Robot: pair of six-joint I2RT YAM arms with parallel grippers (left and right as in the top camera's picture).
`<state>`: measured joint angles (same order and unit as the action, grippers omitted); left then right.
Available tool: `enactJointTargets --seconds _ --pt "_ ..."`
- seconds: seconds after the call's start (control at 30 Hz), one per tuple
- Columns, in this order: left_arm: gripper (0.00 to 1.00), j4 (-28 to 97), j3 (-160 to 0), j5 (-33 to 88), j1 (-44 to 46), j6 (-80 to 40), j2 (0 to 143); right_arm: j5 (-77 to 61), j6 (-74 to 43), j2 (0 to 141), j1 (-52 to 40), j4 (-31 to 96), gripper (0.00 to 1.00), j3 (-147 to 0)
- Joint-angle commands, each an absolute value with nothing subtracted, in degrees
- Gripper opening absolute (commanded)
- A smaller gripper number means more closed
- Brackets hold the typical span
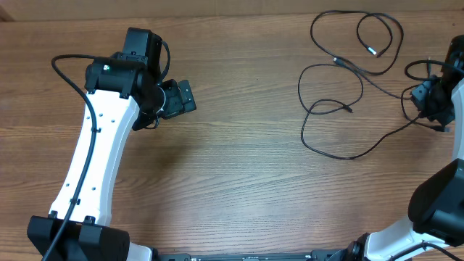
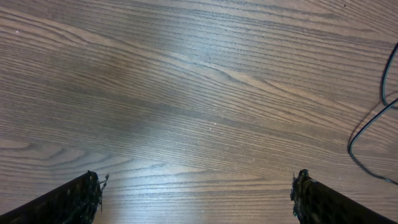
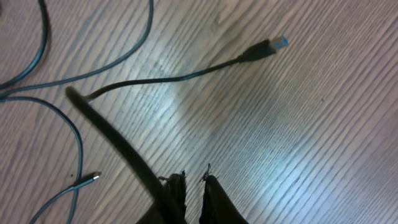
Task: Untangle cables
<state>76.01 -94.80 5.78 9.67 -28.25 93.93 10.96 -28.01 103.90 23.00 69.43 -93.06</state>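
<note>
Several thin black cables point(image 1: 341, 109) lie in loose loops on the right half of the wooden table. One strand runs toward my right gripper point(image 1: 424, 101) at the right edge. In the right wrist view that gripper point(image 3: 194, 179) shows a narrow gap with only wood in it. A blurred dark cable point(image 3: 118, 140) passes along the outside of its left finger. Ahead lie a blue-tipped plug point(image 3: 273, 46) and a small metal-tipped plug point(image 3: 93, 178). My left gripper point(image 1: 185, 98) stands wide open point(image 2: 198, 190) over bare wood, far left of the cables. One cable point(image 2: 367, 127) shows at that view's right edge.
The wood-grain table point(image 1: 239, 167) fills all views. The white left arm point(image 1: 94, 159) crosses the left side, with its own thicker black wire point(image 1: 69, 65) looping beside it. The right arm's dark base point(image 1: 438, 203) sits at the lower right.
</note>
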Motion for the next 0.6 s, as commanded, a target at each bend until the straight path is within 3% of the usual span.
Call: enactJointTargets --seconds 0.0,0.27,0.4,0.47,0.53,0.57 --pt "1.0 76.03 -94.48 5.37 9.78 -27.0 94.41 12.23 -28.95 103.79 23.22 67.83 0.14 -91.37" --pt "0.99 76.03 -94.48 5.39 9.78 -27.0 94.39 15.27 -28.99 103.81 23.22 63.86 0.21 -86.67" --pt "1.0 76.03 -94.48 5.37 9.78 -26.98 94.41 15.57 -28.97 103.85 23.24 63.05 0.37 -85.32" --pt "1.0 76.05 -94.48 5.37 9.78 -26.98 94.41 16.1 -28.97 103.85 23.24 63.18 0.55 -85.06" --pt "1.0 76.16 -94.48 5.37 9.78 -26.98 94.41 18.94 -29.04 103.85 23.24 63.75 0.62 -85.01" --pt "0.99 76.23 -94.48 5.37 9.78 -26.98 94.39 20.27 -29.87 103.85 23.31 63.96 0.73 -85.01"
